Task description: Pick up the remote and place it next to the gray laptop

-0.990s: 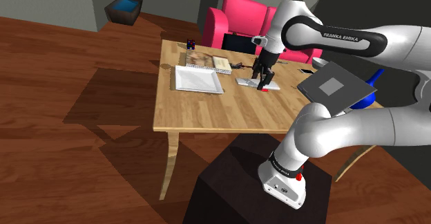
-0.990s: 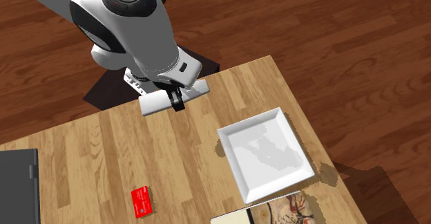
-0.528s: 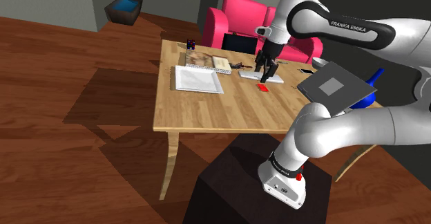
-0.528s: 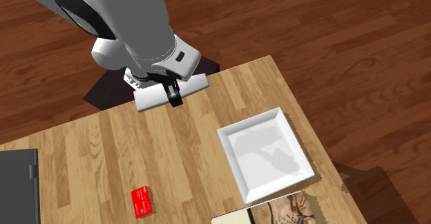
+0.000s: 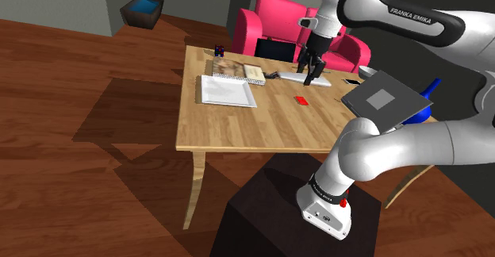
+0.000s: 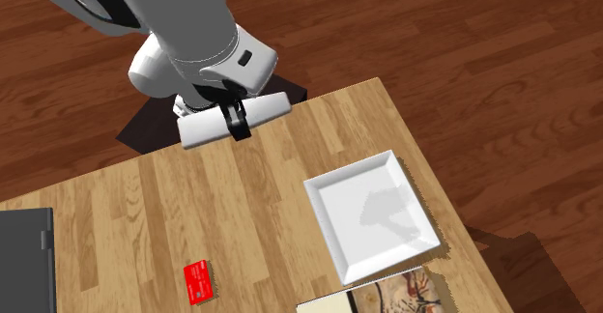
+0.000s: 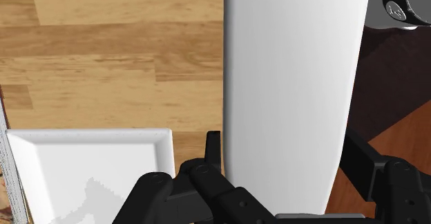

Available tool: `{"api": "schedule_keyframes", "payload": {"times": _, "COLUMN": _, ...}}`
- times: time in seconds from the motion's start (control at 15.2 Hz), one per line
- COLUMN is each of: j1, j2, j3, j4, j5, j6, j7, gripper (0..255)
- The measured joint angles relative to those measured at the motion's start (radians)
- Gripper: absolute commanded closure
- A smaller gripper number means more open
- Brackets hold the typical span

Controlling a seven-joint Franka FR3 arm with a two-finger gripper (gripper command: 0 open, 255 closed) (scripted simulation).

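The remote is a plain white flat bar (image 5: 305, 78) (image 6: 235, 120) (image 7: 293, 84). My gripper (image 5: 312, 74) (image 6: 235, 128) (image 7: 286, 162) is shut on it across its width, and one black finger (image 7: 213, 152) shows on each side. It hangs level above the wooden table (image 5: 262, 124) (image 6: 126, 214), near the far edge in the shoulder view. The dark grey laptop (image 5: 272, 50) (image 6: 24, 248) stands at the table's right side, a little to the shoulder view's right of the remote.
A white square plate (image 5: 228, 90) (image 6: 372, 214) (image 7: 83, 167) lies on the table with a printed book (image 5: 238, 69) behind it. A small red card (image 5: 301, 100) (image 6: 197, 282) lies mid-table. A pink sofa (image 5: 278, 21) stands beyond the table.
The arm has risen and carried the remote toward the table's far edge in the shoulder view. The red card still lies where it was.
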State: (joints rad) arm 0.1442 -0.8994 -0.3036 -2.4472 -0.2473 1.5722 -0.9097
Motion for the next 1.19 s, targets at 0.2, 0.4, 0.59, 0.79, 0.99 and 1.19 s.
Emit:
{"api": "schedule_keyframes", "payload": {"times": 0.2, "j1": 0.003, "j2": 0.009, "j3": 0.006, "j4": 0.044, "j5": 0.006, "j6": -0.035, "j7": -0.004, "gripper": 255}}
{"api": "schedule_keyframes", "payload": {"times": 0.4, "j1": 0.007, "j2": 0.022, "j3": 0.014, "j4": 0.092, "j5": 0.014, "j6": -0.07, "j7": -0.005, "gripper": 255}}
{"api": "schedule_keyframes", "payload": {"times": 0.59, "j1": 0.011, "j2": 0.038, "j3": 0.018, "j4": 0.14, "j5": 0.019, "j6": -0.102, "j7": -0.009, "gripper": 255}}
{"api": "schedule_keyframes", "payload": {"times": 0.79, "j1": 0.015, "j2": 0.055, "j3": 0.026, "j4": 0.194, "j5": 0.028, "j6": -0.139, "j7": -0.011, "gripper": 255}}
{"api": "schedule_keyframes", "payload": {"times": 0.99, "j1": 0.006, "j2": 0.042, "j3": 0.007, "j4": 0.211, "j5": 0.011, "j6": -0.165, "j7": -0.038, "gripper": 255}}
{"api": "schedule_keyframes", "payload": {"times": 1.19, "j1": -0.011, "j2": 0.027, "j3": -0.051, "j4": 0.222, "j5": -0.037, "j6": -0.178, "j7": -0.103, "gripper": 255}}
